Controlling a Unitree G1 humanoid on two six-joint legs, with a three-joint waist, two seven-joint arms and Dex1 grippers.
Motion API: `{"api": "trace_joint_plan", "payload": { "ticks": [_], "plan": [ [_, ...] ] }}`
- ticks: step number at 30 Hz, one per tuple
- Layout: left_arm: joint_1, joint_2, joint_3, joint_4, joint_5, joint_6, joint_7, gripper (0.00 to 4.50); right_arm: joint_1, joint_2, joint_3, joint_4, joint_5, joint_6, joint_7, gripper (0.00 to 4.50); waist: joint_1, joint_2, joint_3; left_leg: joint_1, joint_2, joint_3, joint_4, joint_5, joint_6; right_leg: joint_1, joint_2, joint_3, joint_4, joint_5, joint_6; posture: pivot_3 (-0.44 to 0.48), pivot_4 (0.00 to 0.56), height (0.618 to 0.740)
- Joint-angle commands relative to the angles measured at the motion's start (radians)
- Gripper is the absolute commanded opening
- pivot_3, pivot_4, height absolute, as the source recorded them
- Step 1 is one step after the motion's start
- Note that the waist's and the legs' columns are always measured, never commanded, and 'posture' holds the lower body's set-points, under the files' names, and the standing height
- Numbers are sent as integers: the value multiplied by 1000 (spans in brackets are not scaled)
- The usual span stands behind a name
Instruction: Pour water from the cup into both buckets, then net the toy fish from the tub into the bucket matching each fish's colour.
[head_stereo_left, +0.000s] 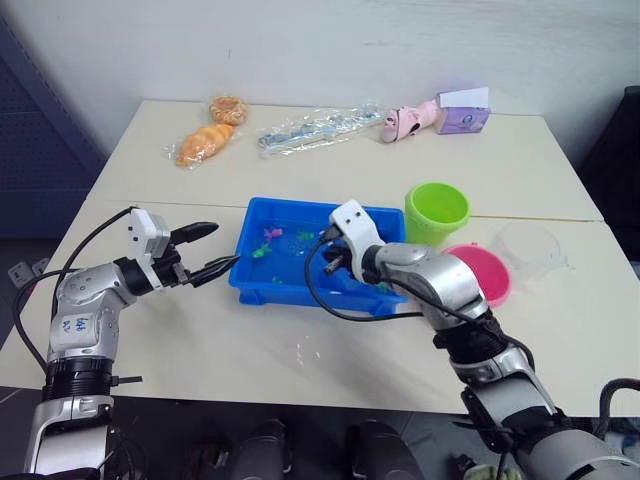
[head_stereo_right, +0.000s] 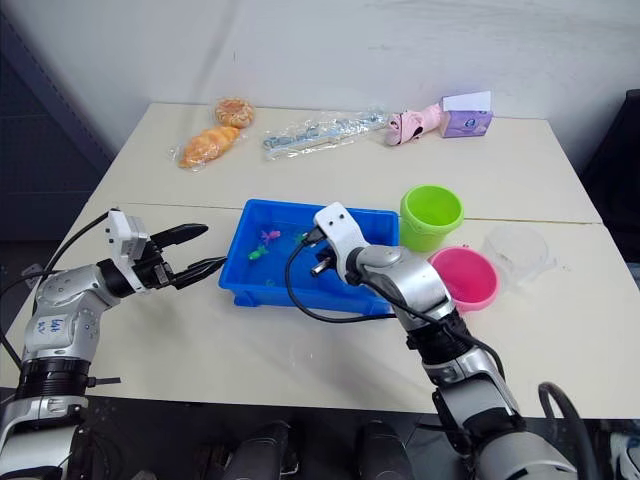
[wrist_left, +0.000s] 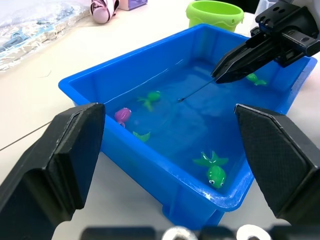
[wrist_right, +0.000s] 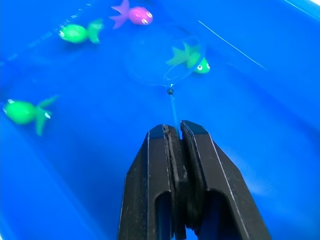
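now right end effector clamped on net, hoop around green fish ahead

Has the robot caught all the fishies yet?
Not yet. The clear cup stands put down by the pink bucket. The right hand holds the net around one green fish. Five fish are visible, all in the tub.

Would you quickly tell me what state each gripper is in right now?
Left gripper: open, holding nothing, beside the tub.
Right gripper: shut on the net handle, over the tub.
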Motion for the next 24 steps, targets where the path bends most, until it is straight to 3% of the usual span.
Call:
{"api": "trace_joint_plan", "payload": {
  "ticks": [1,14,18,24],
  "plan": [
    [2,16,27,-12,-10,-7,8,4444,-22,25,-13,-7,-17,-49,15,0,0,0,0,0,0,0,0,0,0,0,0,0,0,0,0,0,150,740],
    [37,30,47,21,-7,-19,24,4444,41,102,-99,-13,3,-154,55,0,-4,0,0,0,0,2,-2,0,0,-2,-1,1,0,0,0,0,150,740],
    [41,29,48,15,-10,-17,23,4444,63,77,-110,-64,10,-141,74,0,-3,0,0,0,0,2,-2,0,0,-3,-1,1,0,0,0,0,150,740],
    [20,19,27,-14,-17,-28,-12,4444,202,-72,-131,-314,40,-112,146,0,4,0,0,-2,-1,1,-3,-1,1,-3,-2,0,-1,0,0,0,150,740]
  ]
}}
